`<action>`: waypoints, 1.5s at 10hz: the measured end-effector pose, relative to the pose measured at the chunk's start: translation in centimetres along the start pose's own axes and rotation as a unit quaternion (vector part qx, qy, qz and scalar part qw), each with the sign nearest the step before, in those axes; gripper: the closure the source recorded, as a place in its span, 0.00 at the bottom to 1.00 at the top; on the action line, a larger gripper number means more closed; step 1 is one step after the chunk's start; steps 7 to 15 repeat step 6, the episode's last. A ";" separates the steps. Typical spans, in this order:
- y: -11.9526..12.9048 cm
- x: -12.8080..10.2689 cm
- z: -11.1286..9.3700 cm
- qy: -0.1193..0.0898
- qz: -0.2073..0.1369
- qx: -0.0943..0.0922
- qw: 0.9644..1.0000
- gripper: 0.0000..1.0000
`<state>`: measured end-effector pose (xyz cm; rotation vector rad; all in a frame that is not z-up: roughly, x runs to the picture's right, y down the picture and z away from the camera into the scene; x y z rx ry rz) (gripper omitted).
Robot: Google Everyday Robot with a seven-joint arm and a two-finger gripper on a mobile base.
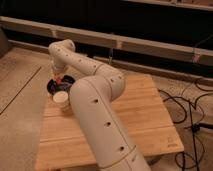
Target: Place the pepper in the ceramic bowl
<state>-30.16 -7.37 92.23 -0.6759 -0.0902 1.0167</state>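
- Pepper (59, 78): a small orange-red speck at the tip of my arm, right above the ceramic bowl (53, 88), over its far-left part. I judge it is no longer held in my gripper, but let go over the bowl.
- My gripper (58, 76) hangs at the far-left corner of the wooden table (145, 115), pointing down at the bowl. Whether my fingers are spread or pinched on the pepper, I cannot tell; the wrist hides them.
- Key relation: the pepper sits straight under my gripper, and the bowl's opening lies directly below both, so the drop line falls inside the rim, toward the far side rather than dead centre.
- Pepper's long axis: too small to read, cannot say which way it points.
- White cup (61, 98) stands just beside the bowl on the near side, touching or almost touching its rim. It lies clear of the drop line, nearer the camera.
- My judgement: the release is already under way; a slight shift toward the bowl's centre would have given more margin from the far rim.
- Risk: the pepper could clip the rim and roll off onto the table.
- My big arm link (100, 115) covers the table's middle.
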 end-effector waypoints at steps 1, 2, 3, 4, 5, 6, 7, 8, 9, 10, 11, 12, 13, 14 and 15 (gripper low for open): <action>0.0 0.0 0.0 0.000 0.000 0.000 1.000 0.48; 0.0 0.0 0.0 0.000 0.000 0.000 1.000 0.38; 0.0 0.1 0.1 0.001 0.000 0.000 1.000 0.28; -0.1 0.1 0.1 0.001 0.000 0.000 1.000 0.21; -0.1 0.1 0.1 0.000 0.000 0.000 1.000 0.20; -0.1 0.1 0.1 0.001 0.000 0.000 1.000 0.20; -0.1 0.1 0.1 0.001 0.000 0.000 1.000 0.20; -0.1 0.1 0.1 0.001 0.000 0.000 1.000 0.20; -0.1 0.1 0.1 0.001 0.000 0.000 1.000 0.20; -0.1 0.1 0.1 0.001 0.000 0.000 1.000 0.20; -0.1 0.1 0.1 0.001 0.000 0.000 1.000 0.20; -0.1 0.1 0.1 0.001 0.000 0.000 1.000 0.20; -0.1 0.1 0.1 0.001 0.000 0.000 1.000 0.20; -0.1 0.1 0.1 0.001 0.000 0.000 1.000 0.20; -0.1 0.1 0.1 0.001 0.000 0.000 1.000 0.20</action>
